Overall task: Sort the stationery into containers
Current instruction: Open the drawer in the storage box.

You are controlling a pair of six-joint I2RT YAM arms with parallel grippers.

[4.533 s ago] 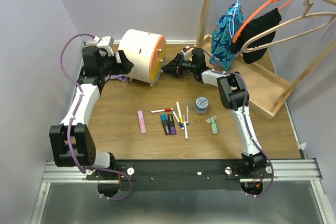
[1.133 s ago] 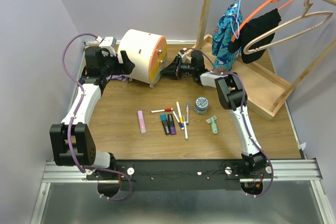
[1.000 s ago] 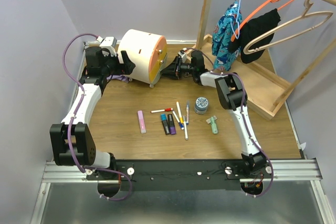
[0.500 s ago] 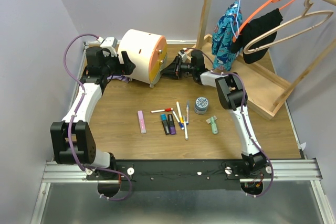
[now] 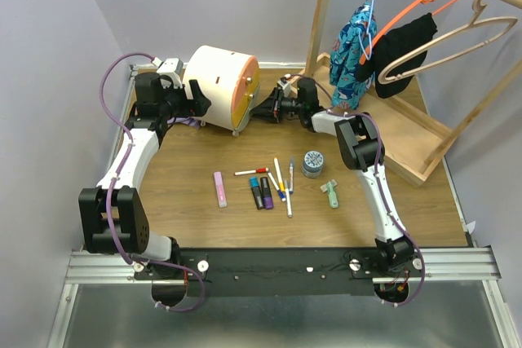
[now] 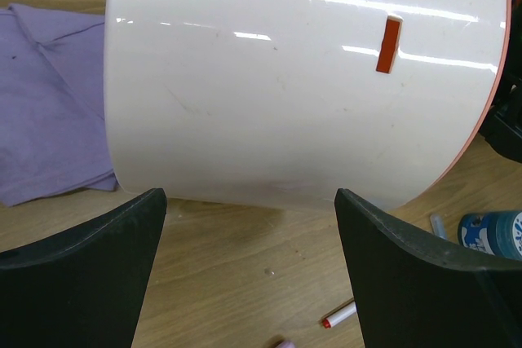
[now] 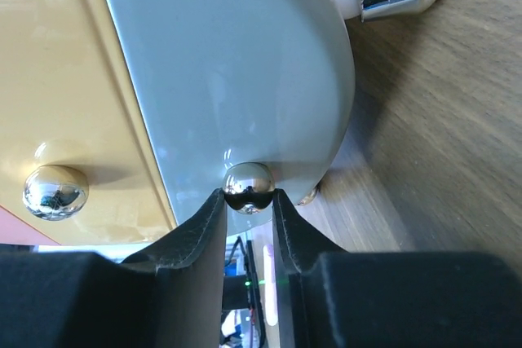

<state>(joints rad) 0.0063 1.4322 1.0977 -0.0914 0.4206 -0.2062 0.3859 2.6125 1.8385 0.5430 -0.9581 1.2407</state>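
Observation:
The cream-white mini chest (image 5: 218, 79) stands at the back left, its orange drawer front (image 5: 248, 91) facing right. My right gripper (image 5: 261, 108) is shut on a small chrome knob (image 7: 249, 187) on that front; a second knob (image 7: 55, 191) shows beside it. My left gripper (image 5: 196, 100) is open, its jaws wide, close against the chest's rounded body (image 6: 302, 79). The stationery lies mid-table: pink bar (image 5: 220, 188), red-capped pen (image 5: 250, 171), dark blue marker (image 5: 256, 193), purple marker (image 5: 267, 192), white pens (image 5: 280, 178), grey tin (image 5: 312, 163), green clip (image 5: 330, 193).
A purple cloth (image 6: 49, 103) lies beside the chest on the left. A wooden clothes rack with hangers and a patterned bag (image 5: 356, 46) stands at the back right on a flat wooden tray (image 5: 416, 144). Walls close the left and back sides.
Since 4.5 s ago my right gripper has moved a little left, up to the chest's front. Over the last second nothing visibly moved.

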